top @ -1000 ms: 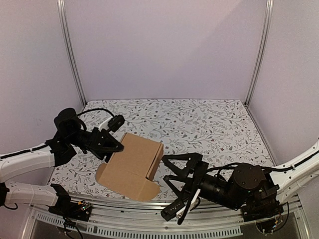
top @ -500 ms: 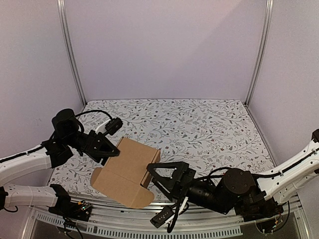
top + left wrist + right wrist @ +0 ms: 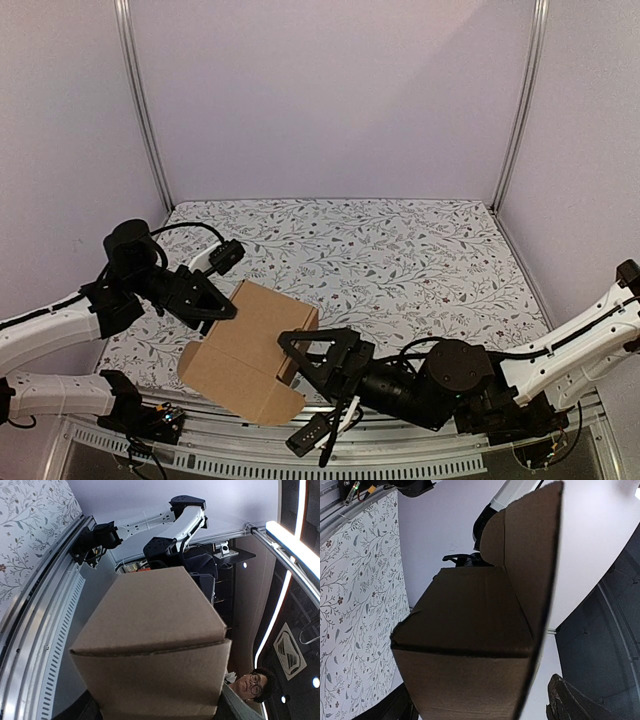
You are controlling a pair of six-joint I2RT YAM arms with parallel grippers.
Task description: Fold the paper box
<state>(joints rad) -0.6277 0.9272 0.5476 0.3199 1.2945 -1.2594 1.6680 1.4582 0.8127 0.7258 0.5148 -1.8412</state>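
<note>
**Pincers at both ends of a brown carton**

Left pincer first: I have it clamped on the far left end of the plain brown, unprinted cardboard paper box, its dark fingers pressed to the upper edge there. From my left wrist the paper box fills the lower middle of the view. One folded corner edge runs straight across it, and the metal rail of the table's near side slants past on the left.

My right pincer stands apart with its jaws spread wide, reaching in from the right. One finger lies along the top right edge of the carton and the other hangs low beside the near right corner. From my right wrist the box sits between the spread fingers, close to the lens. I cannot tell whether either finger presses the cardboard.

The carton is a closed-sided block, tilted, at the near left of the grey floral-patterned tabletop, with its low corner out over the rail. Whether its underside touches the table I cannot tell. At the near end an open rounded flap stands out from the body.
</note>
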